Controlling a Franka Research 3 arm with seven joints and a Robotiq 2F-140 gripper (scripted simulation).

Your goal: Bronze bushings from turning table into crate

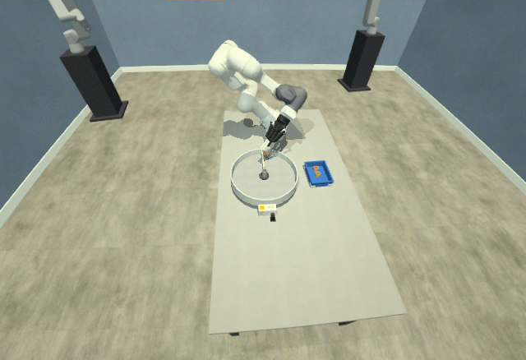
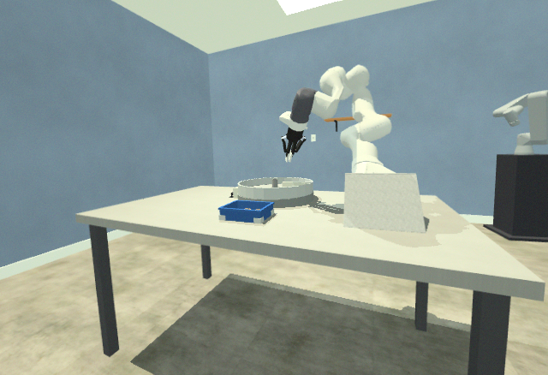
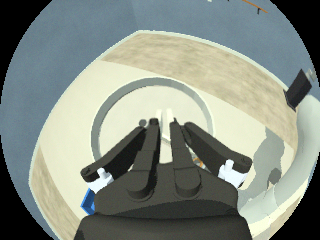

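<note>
Two bronze bushings [image 1: 316,171] lie in the blue crate [image 1: 308,177]; one bronze bushing [image 1: 265,152] remains on the turning table [image 1: 237,188], below the empty hand [image 1: 271,144], fingers together.

- Gripper [image 3: 164,118] fills lower frame, dark fingers drawn nearly together, nothing visible btwn them.
- Round turning table [image 3: 106,112] lies below, pale rim ringing a grey disc.
- Blue crate [image 3: 88,200] corner peeks at lower left, beside gripper body.
- Robot arm's pale base [image 3: 280,160] at right edge.
</note>
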